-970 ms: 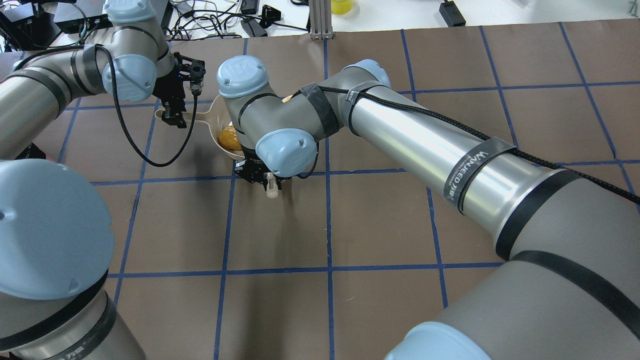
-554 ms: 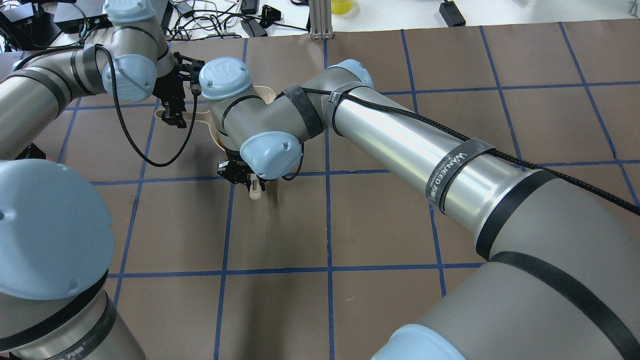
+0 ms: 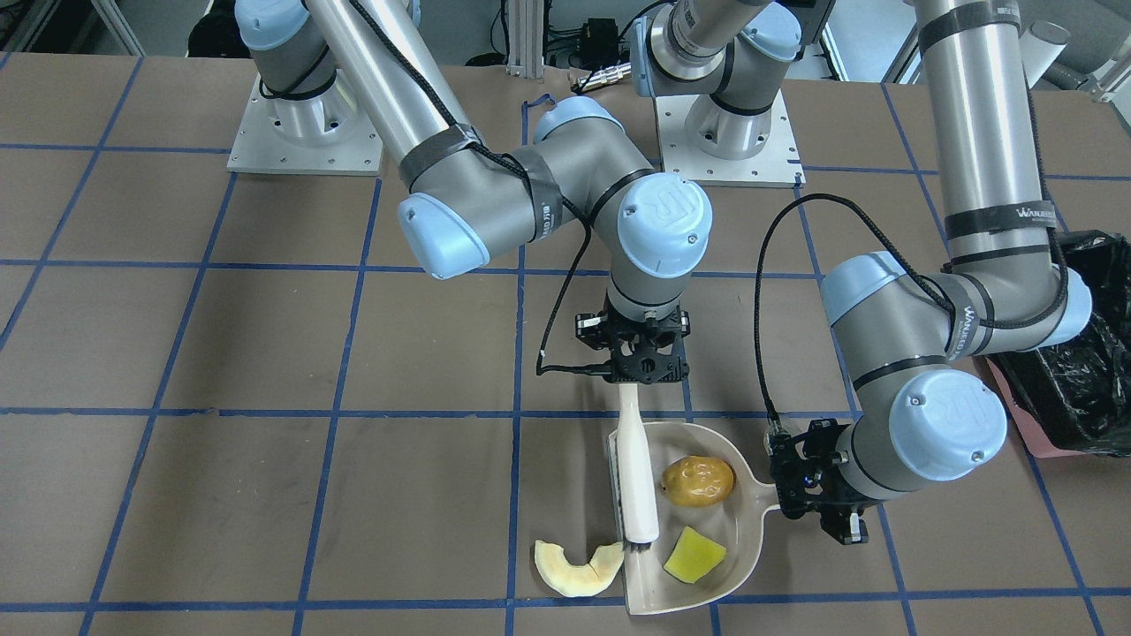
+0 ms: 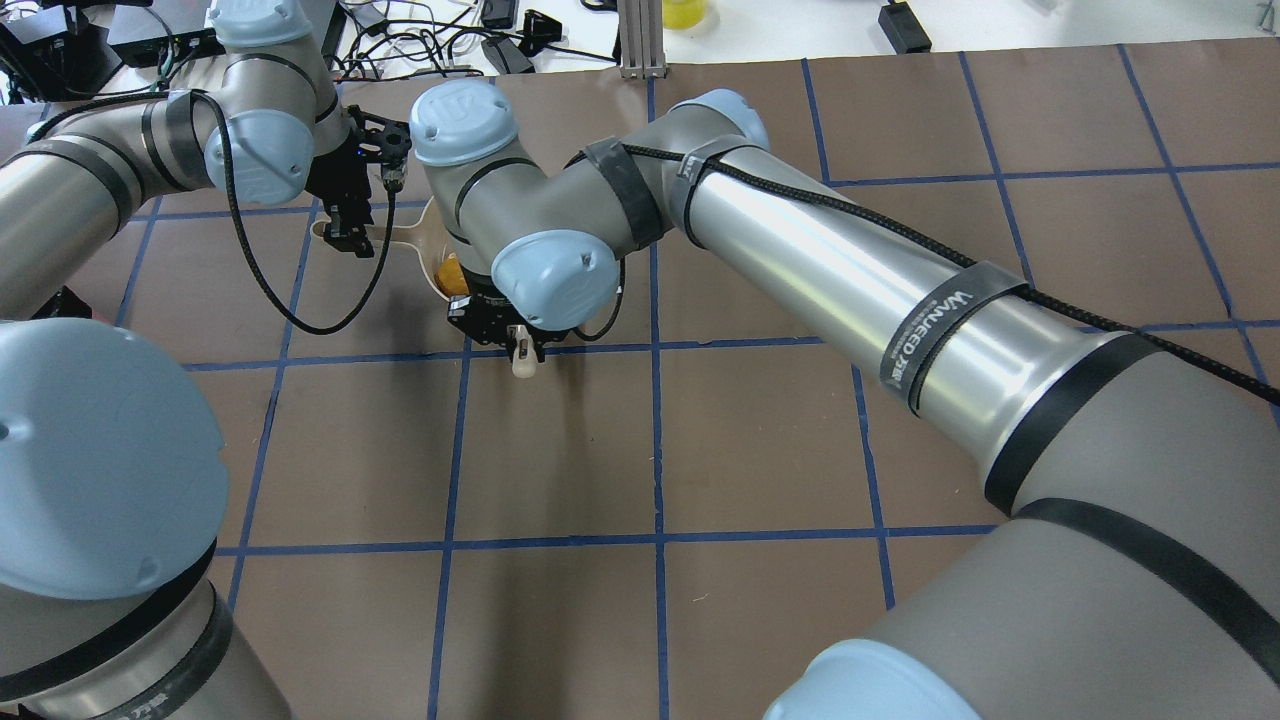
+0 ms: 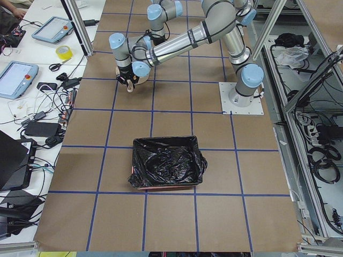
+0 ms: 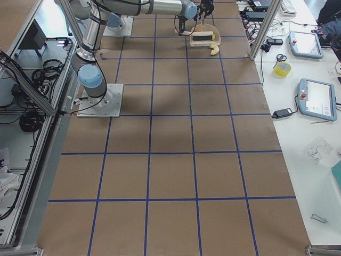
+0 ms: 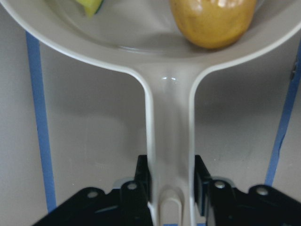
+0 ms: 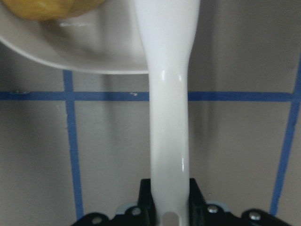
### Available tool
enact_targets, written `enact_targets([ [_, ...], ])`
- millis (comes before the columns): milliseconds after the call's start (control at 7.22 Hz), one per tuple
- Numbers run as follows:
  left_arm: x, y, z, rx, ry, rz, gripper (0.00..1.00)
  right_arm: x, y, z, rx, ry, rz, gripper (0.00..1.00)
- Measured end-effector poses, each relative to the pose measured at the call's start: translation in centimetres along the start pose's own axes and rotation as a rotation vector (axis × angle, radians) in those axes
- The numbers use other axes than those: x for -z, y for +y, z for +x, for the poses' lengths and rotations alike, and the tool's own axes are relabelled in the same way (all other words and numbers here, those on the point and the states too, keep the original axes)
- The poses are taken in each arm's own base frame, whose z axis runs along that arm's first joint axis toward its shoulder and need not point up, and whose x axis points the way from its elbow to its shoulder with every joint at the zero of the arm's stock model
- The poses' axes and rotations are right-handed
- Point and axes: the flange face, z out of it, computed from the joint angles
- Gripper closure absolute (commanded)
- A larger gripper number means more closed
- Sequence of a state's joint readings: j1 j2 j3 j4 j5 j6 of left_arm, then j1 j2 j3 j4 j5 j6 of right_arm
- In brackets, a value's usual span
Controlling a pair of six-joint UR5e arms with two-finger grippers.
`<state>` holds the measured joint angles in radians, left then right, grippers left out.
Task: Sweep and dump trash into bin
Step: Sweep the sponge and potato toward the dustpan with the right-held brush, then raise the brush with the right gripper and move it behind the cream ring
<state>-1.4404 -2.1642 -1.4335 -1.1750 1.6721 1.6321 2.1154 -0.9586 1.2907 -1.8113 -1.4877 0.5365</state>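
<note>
The beige dustpan lies flat on the table and holds the orange-brown potato lump and the yellow wedge. The pale cream slice lies on the table just outside the pan's open edge. My left gripper is shut on the dustpan handle. My right gripper is shut on the white brush, whose head is moving just above the pan's open edge beside the cream slice. The overhead view shows only a bit of the potato under my right wrist. The bin, lined with black plastic, stands far off on my left.
The bin's black bag sits close behind my left forearm. Cables and boxes lie past the table's far edge. Blue tape lines grid the brown table.
My right gripper with the brush swung left toward the dustpan, then eased slightly back right and away. My left gripper and the dustpan have stayed put.
</note>
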Motion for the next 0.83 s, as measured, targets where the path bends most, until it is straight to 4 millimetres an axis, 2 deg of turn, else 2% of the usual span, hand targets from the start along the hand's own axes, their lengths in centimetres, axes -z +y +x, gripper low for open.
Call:
enact_targets([
  [277, -0.1, 0.0, 0.0, 0.000, 0.002, 0.001, 0.95, 2.7, -2.4, 5.8, -0.007, 0.058, -0.013, 1.00],
  [416, -0.1, 0.0, 0.1, 0.000, 0.002, 0.002, 0.95, 3.3, -4.2, 9.0, -0.037, 0.059, -0.015, 1.00],
  [693, -0.1, 0.0, 0.1, 0.000, 0.003, 0.001, 0.95, 3.7, -8.1, 15.3, -0.057, 0.056, -0.018, 1.00],
  [831, -0.1, 0.0, 0.1, 0.000, 0.002, 0.000, 0.95, 3.2, -9.3, 17.1, -0.045, 0.056, -0.025, 1.00],
])
